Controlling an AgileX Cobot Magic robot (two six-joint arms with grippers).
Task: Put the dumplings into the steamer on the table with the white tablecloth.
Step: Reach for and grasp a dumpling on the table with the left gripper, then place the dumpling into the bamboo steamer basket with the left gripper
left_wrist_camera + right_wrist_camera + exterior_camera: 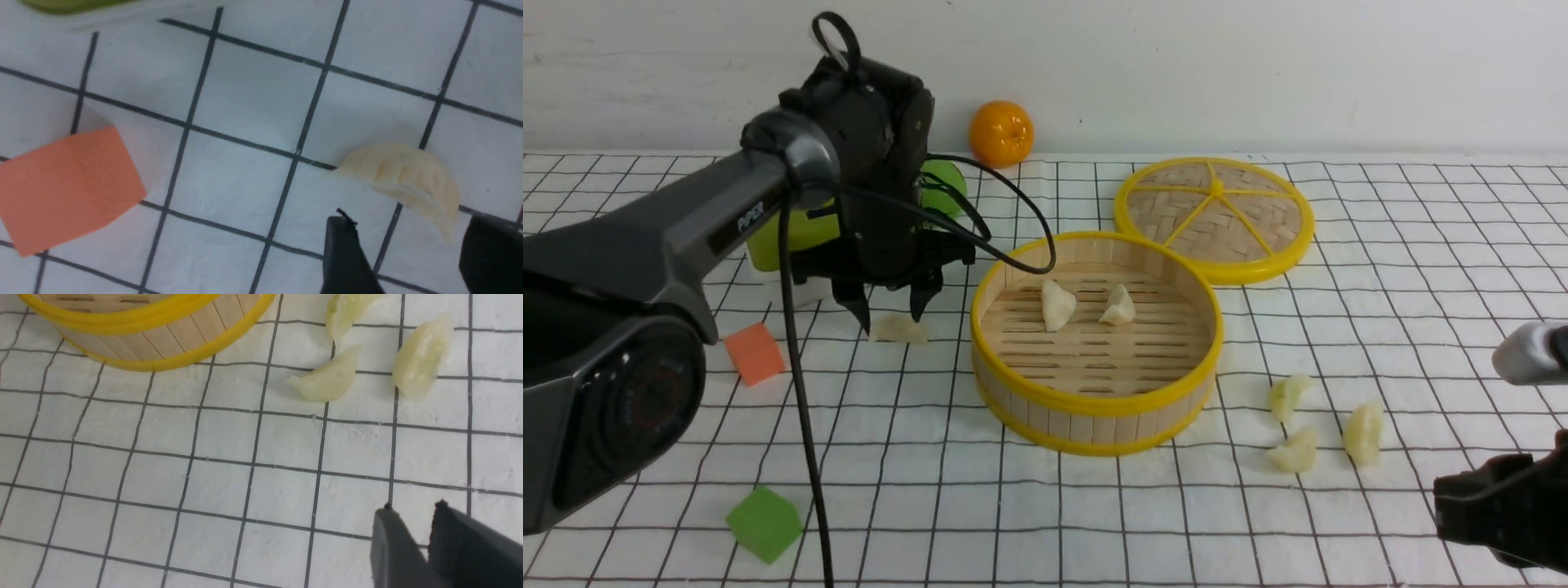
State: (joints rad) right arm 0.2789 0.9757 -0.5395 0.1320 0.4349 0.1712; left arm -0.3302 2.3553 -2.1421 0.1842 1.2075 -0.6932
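The left gripper (890, 310) is held spread wide and empty, just above a dumpling (900, 329) that lies on the cloth (1045, 523) just left of the steamer (1094, 400). In the left wrist view, the dumpling (404, 179) is seen a little ahead of the fingers (347, 257), with most of its body in line with the gap and one tip reaching past it.

The step in hand is judged to be the pick-up of this dumpling. Before the descent, the gripper should be nudged forward so that the thick middle is straddled, not the thin tip. The fingertips should be lowered close to the cloth, so that the fabric is not caught. The jaws should be closed gently, since the dumpling is judged soft and easily squashed or squeezed out. The lift must clear the yellow rim, and release is best made over bare slats, apart from the two dumplings (1058, 305) already inside.

Three more (1294, 451) lie on the cloth right of the steamer. The right gripper (427, 539) is seen nearly pressed together, with a narrow gap and nothing between.
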